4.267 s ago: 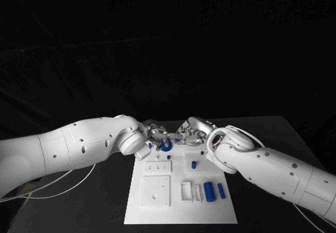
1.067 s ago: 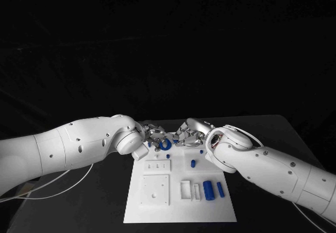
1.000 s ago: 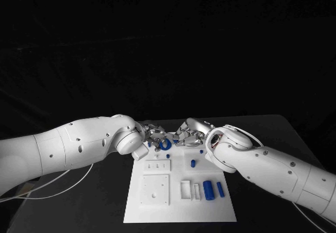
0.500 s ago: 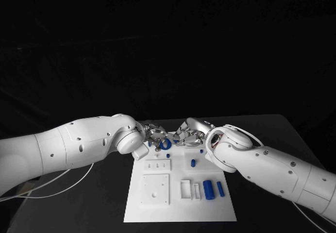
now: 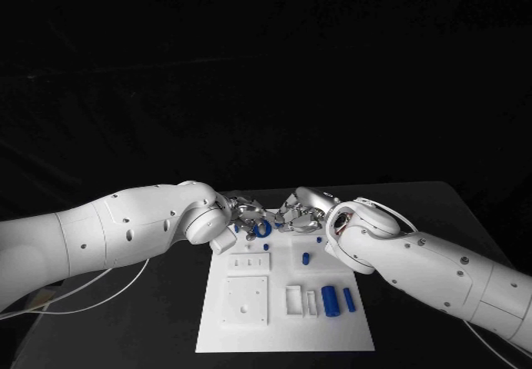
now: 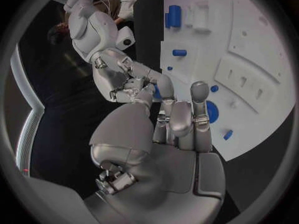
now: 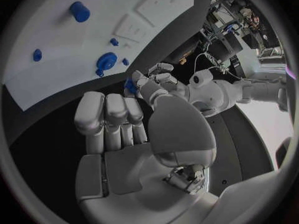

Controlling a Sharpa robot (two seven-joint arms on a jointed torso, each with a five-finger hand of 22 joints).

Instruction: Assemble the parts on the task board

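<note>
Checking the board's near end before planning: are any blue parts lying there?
Yes: in the head view two blue parts lie side by side on the board.

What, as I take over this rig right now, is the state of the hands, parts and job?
Left hand and right hand meet over the board's far end, fingertips at a small blue piece. Which hand grips it is unclear.
A blue ring sits on the board below them, a peg mid-board, and two cylinders lie loose nearer.
Left to do: probably seating the piece and the cylinders.
</note>
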